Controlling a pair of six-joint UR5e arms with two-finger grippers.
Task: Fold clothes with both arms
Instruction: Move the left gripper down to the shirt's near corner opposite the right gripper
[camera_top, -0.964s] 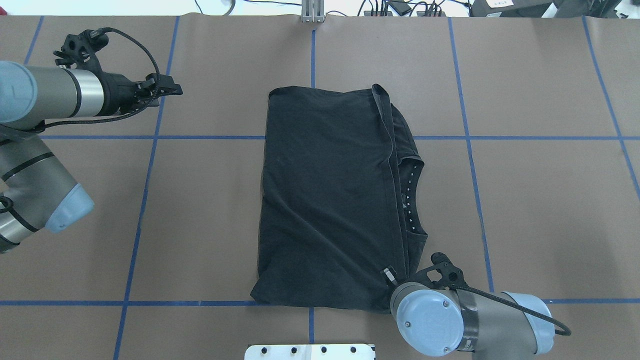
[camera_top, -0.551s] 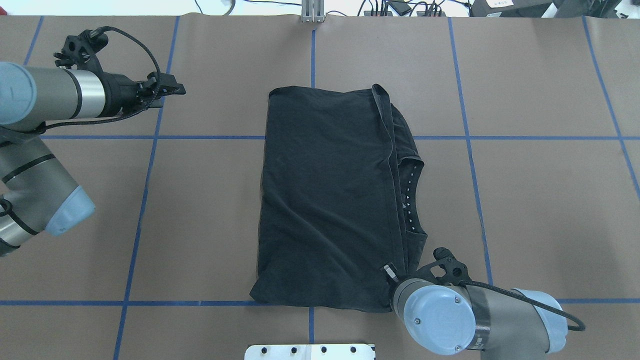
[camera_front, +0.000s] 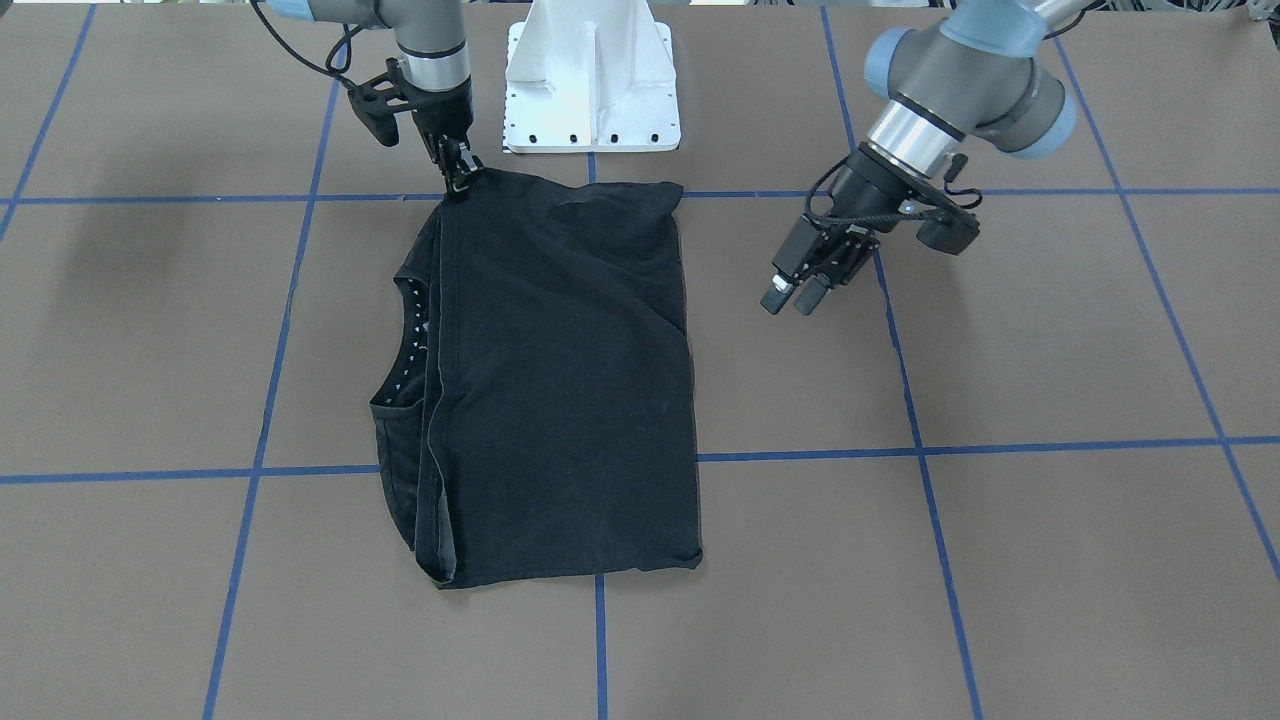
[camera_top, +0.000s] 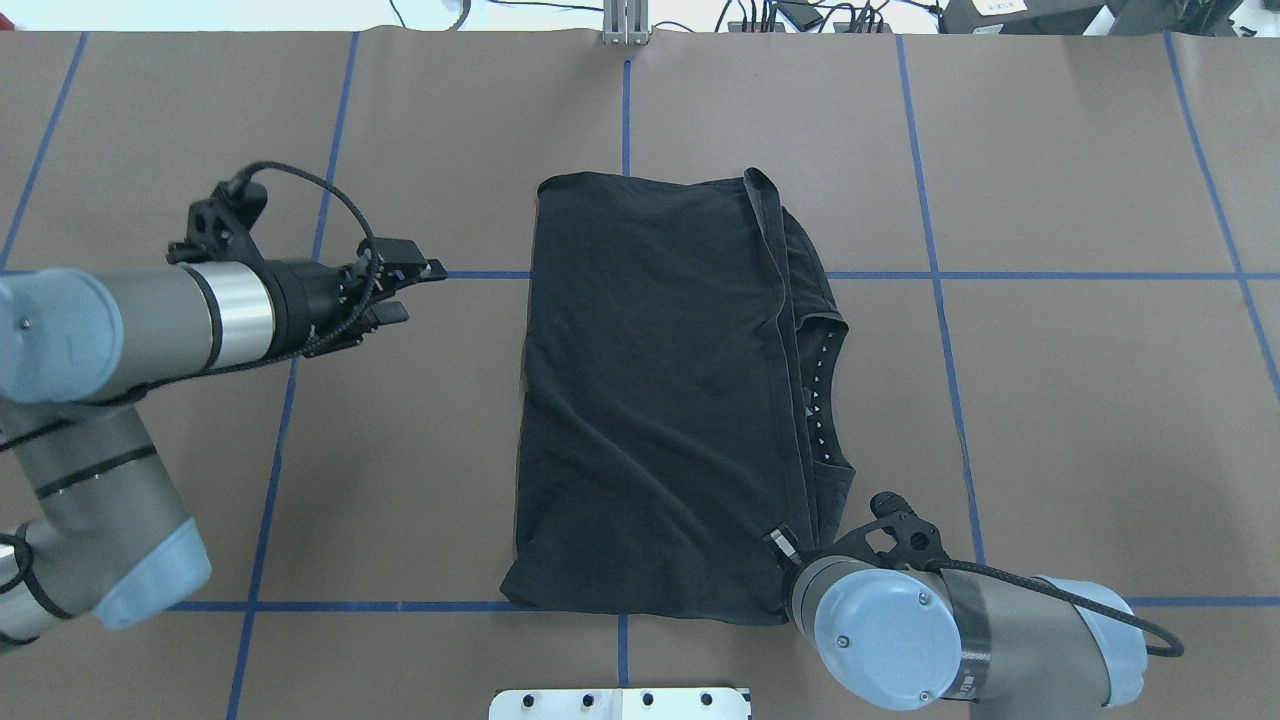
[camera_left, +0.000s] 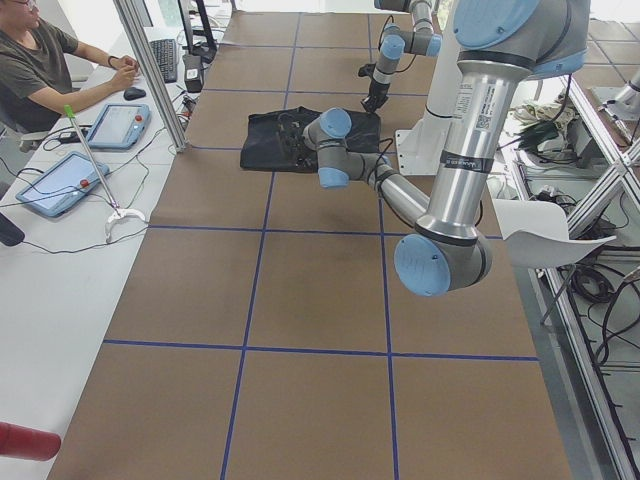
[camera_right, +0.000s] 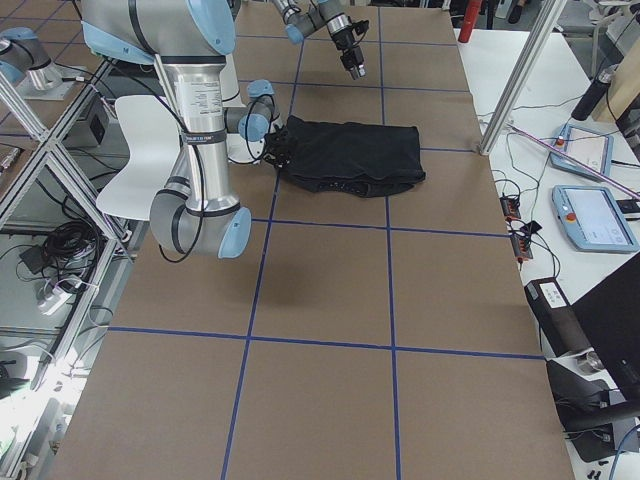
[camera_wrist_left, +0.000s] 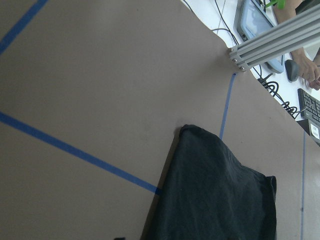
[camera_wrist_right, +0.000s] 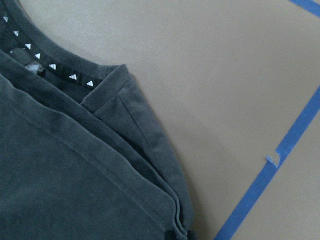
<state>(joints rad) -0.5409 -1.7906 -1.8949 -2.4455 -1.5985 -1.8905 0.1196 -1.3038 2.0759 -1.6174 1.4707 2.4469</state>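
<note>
Black shirt (camera_top: 650, 400) folded on a brown table (camera_top: 1050, 420) gridded with blue tape (camera_top: 935, 270).
The shirt lies mid-table. The right claw (camera_front: 458, 183) pinches its corner nearest the white base (camera_front: 592, 80); the left claw (camera_front: 790, 298) hangs released, well apart. A person (camera_left: 40, 70) sits at a side desk (camera_left: 60, 260) with tablets (camera_left: 118, 125).

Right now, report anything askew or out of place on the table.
The T-shirt is folded unevenly: its collar layer sticks out beyond the top layer's edge, on the side where the right gripper pinches a corner. Nothing else stands out.
</note>
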